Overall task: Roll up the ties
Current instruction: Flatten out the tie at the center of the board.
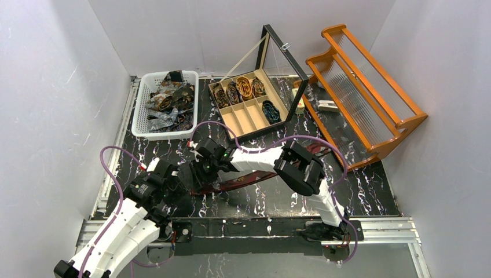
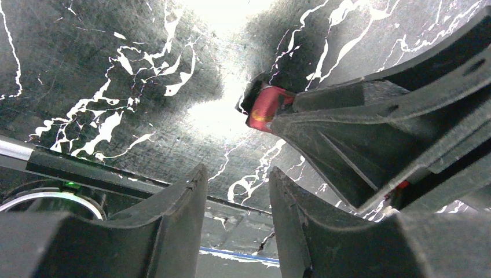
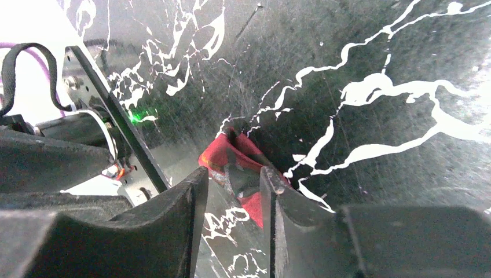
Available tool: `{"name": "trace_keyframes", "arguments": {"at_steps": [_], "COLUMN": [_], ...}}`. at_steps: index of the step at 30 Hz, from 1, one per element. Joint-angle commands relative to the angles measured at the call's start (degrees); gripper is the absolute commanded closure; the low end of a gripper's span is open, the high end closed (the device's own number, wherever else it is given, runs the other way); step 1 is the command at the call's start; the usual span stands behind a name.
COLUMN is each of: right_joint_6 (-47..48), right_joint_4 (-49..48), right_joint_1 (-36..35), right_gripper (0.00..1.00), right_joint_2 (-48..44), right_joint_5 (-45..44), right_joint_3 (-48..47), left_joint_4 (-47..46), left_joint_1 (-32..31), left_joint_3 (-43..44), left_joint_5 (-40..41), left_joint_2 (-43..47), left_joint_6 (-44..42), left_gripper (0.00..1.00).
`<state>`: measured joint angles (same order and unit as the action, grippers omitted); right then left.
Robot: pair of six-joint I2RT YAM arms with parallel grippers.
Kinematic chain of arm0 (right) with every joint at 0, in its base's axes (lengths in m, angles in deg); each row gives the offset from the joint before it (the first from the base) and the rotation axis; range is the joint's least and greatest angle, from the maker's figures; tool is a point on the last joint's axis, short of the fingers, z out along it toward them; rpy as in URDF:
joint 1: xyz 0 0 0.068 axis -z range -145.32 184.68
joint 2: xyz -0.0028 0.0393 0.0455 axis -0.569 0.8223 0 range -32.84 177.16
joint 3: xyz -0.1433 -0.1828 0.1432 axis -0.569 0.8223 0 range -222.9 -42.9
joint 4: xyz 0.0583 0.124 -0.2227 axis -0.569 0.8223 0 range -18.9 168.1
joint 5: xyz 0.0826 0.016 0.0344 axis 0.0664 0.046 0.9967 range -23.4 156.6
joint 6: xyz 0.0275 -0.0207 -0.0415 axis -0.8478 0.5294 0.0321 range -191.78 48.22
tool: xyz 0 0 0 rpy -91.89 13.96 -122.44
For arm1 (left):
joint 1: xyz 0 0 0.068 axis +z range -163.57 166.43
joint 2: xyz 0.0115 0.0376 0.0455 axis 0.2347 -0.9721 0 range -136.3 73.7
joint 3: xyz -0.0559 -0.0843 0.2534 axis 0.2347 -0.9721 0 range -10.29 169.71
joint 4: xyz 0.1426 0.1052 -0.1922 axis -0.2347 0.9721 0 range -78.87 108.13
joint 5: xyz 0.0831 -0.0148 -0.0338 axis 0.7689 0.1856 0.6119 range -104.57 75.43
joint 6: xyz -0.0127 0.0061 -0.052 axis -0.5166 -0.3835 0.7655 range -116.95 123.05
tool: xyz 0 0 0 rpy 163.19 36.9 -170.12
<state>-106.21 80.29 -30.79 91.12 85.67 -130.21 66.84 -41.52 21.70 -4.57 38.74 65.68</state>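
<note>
A patterned maroon tie [image 1: 249, 178] lies flat across the dark marbled table, running from the grippers at the left up to the right. Its near end is folded over itself [image 3: 231, 152] and lies at the tips of my right gripper [image 3: 231, 174], whose jaws stand apart with the cloth between them. That end also shows in the left wrist view [image 2: 265, 107], poking out beside the right gripper's fingers [image 2: 347, 133]. My left gripper [image 2: 234, 174] is open and empty, low over the table just left of the tie's end. In the top view both grippers [image 1: 182, 176] [image 1: 201, 167] crowd together there.
A white basket [image 1: 139, 116] of several loose ties stands at the back left. An open black box [image 1: 272, 124] with rolled ties in its compartments stands at the back centre. An orange wooden rack [image 1: 370, 92] stands at the right. The metal rail [image 1: 260, 223] runs along the near edge.
</note>
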Motion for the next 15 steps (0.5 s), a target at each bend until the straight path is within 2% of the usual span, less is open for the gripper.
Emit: {"name": "trace_keyframes", "arguments": {"at_steps": [1,5,8,15], "right_joint_6": [4.4,5.6,6.4,2.2], "right_joint_4": [2.8,3.4,5.2,9.2], "right_joint_1": [1.5,3.9,6.1,12.4], "right_gripper": [0.50,0.37,0.26,0.06], "right_joint_2": [-6.3,-13.1,-19.7,-36.7], "right_joint_5": [-1.4,-4.5,-9.4,-26.6], "right_joint_3": [-2.0,0.3,5.5,28.2], "left_joint_4": [-0.7,-2.6,-3.9,-8.5], "left_joint_1": [-0.3,-0.3,-0.3,-0.3], "left_joint_3": [-0.1,-0.8,-0.9,-3.2], "left_joint_5": [-0.6,-1.4,-2.0,-4.5], "left_joint_2": [-0.7,-1.6,-2.8,-5.0], "left_joint_6": [-0.2,-0.5,-1.0,-1.0], "left_gripper": [0.57,0.56,0.53,0.48]}}
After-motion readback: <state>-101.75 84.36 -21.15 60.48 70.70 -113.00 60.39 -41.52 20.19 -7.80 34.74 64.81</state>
